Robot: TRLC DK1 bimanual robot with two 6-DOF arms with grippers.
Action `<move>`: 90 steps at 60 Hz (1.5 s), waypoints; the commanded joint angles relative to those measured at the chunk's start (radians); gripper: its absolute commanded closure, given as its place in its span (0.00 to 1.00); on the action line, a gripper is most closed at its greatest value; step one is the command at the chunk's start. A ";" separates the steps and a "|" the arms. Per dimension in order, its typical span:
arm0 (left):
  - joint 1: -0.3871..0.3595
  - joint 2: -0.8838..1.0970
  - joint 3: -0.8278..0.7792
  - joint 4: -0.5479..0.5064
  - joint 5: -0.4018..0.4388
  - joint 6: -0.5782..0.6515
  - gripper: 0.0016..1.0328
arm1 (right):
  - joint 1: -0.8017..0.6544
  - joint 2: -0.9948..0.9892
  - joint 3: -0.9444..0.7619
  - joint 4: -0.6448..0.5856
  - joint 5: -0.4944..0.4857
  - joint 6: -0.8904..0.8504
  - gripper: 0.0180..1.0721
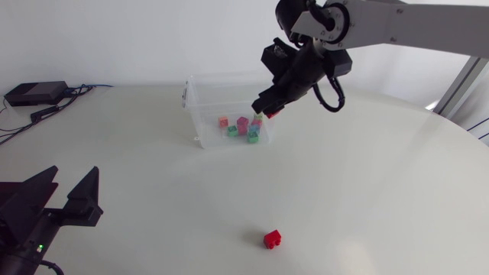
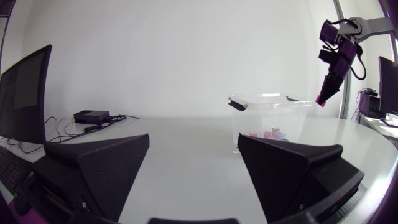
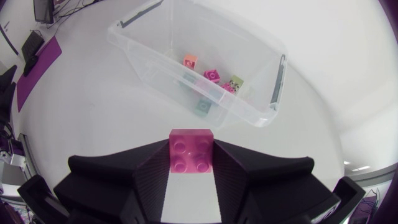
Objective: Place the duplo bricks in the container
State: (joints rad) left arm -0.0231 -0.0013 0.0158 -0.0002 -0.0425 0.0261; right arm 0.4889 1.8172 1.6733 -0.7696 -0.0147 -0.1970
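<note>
Toward the far edge of the worktop (image 1: 367,191), left of centre: one clear container (image 1: 200,107), open-topped. It holds an orange brick (image 1: 223,121), a magenta brick (image 1: 243,125), a green brick (image 1: 232,131) and a teal brick (image 1: 253,137), grouped near its right end.

Above the container's right-hand wall: right gripper (image 1: 267,105), raised clear of the rim and pointed down. The head view gives only a sliver of colour at its tip. The right wrist view supplies the rest: both fingers press on opposite sides of one pink brick (image 3: 191,152), its four studs facing the camera, the jaws spread just the brick's width. In that view the container (image 3: 273,87) lies ahead of the fingers, its contents visible from above.

Near the front edge, right of centre: one red brick (image 1: 272,239), alone, well apart from the container and both grippers. It is recorded in the head view only.

At the front left corner: left gripper (image 1: 72,182), raised, fingers spread wide, nothing between them. Its own wrist view shows bare worktop in the gap and looks across to the container (image 2: 267,109), with the right gripper (image 2: 324,93) aloft beside it.

At the far left edge: black box (image 1: 34,93) with cables, seen in the head and left wrist views.
</note>
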 commanded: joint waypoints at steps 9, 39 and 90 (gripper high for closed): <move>-0.009 -0.011 -0.014 0.002 -0.010 -0.003 0.04 | -0.004 0.102 0.197 0.052 -0.002 0.057 0.86; -0.014 -0.011 -0.014 0.000 0.000 -0.005 0.04 | -0.024 0.398 0.462 0.155 0.045 0.050 0.21; -0.014 -0.011 -0.014 -0.001 0.000 -0.003 0.04 | 0.097 -0.203 -0.442 -0.068 0.048 0.240 0.09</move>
State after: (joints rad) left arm -0.0303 -0.0013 0.0158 -0.0006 -0.0418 0.0261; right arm 0.5819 1.6104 1.2713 -0.8349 0.0296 -0.0273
